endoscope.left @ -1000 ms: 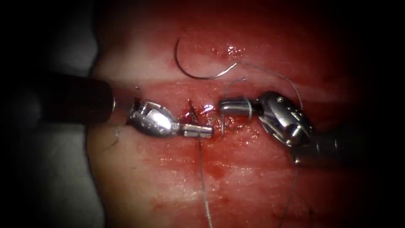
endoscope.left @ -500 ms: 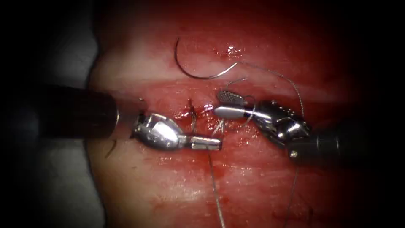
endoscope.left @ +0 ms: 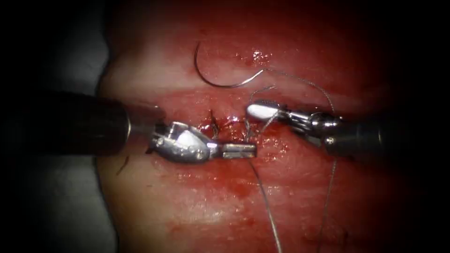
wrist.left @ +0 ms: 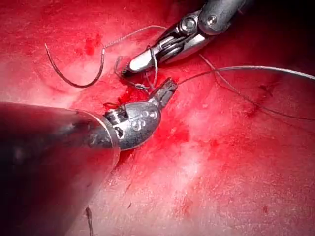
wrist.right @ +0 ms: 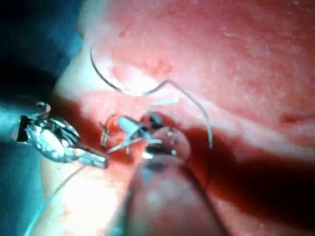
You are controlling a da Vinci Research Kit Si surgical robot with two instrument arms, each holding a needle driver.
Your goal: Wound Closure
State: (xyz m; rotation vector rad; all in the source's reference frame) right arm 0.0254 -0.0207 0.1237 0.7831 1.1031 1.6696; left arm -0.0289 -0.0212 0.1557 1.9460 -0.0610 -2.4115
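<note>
Endoscope view: the curved needle (endoscope.left: 225, 87) lies free on the tissue (endoscope.left: 201, 201) at about 12 o'clock from the cut (endoscope.left: 215, 122). It is out of the tissue and neither tool holds it. Its point is up at 11 o'clock and its thread end toward 1 o'clock.

The thread (endoscope.left: 268, 206) leaves that end, arcs out toward 3 o'clock and drops toward 5 o'clock. Another strand runs from the left tool (endoscope.left: 240, 150) down to 6 o'clock. That tool comes in from 9 o'clock, just on the 6 o'clock side of the cut, and its jaws are pressed together, pinching this strand.

The right tool (endoscope.left: 262, 108) comes in from 3 o'clock with its tip just beside the cut. Its jaws look narrowly parted and seem to hold nothing, and a loop of thread is draped around them. The left wrist view shows that loop crossing the right tool (wrist.left: 142, 63) close above the left tool (wrist.left: 166, 91). Red fluid (endoscope.left: 243, 187) wets the tissue around both tools.

As a judgement, the needle is light, stiff and slick with fluid, and would likely swivel if gripped loosely. The safest hold is square across the body of its curve, back from the point and clear of the thread end. The thread is fine and limp and could fray under a hard pinch. The tissue is soft and would tear if dragged.
</note>
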